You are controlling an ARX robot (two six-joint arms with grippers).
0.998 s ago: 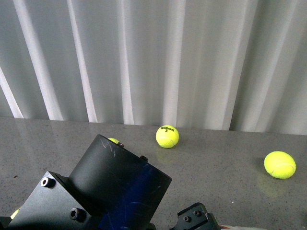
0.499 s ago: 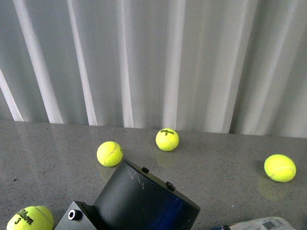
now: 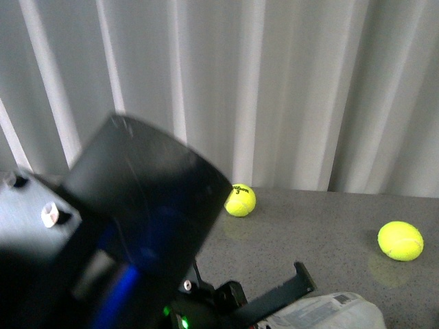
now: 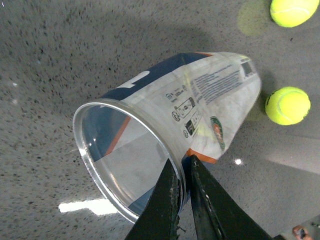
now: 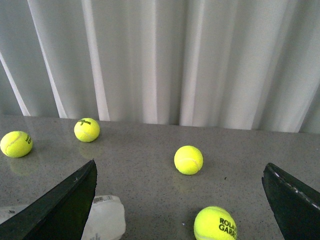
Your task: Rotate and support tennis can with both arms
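The tennis can (image 4: 175,115) is a clear cylinder with a silver rim and a navy, white and orange label. It lies tilted over the grey table, its open mouth toward the left wrist camera. My left gripper (image 4: 182,175) is shut on the can's wall at the rim, one finger inside and one outside. In the front view the bulky black left arm (image 3: 130,226) fills the left half, and the can's white end (image 3: 329,310) shows at the bottom right. My right gripper (image 5: 180,205) is open and empty; the can's end (image 5: 106,219) sits beside its finger (image 5: 65,205).
Yellow tennis balls lie on the grey table: one near the curtain (image 3: 239,199), one at the right (image 3: 400,240). The right wrist view shows more balls (image 5: 188,159) (image 5: 215,224) (image 5: 87,129). A white curtain (image 3: 288,89) closes the back.
The left arm has risen and swung close to the front camera, hiding the balls at the left. The can's white end has come further into view at the bottom right.
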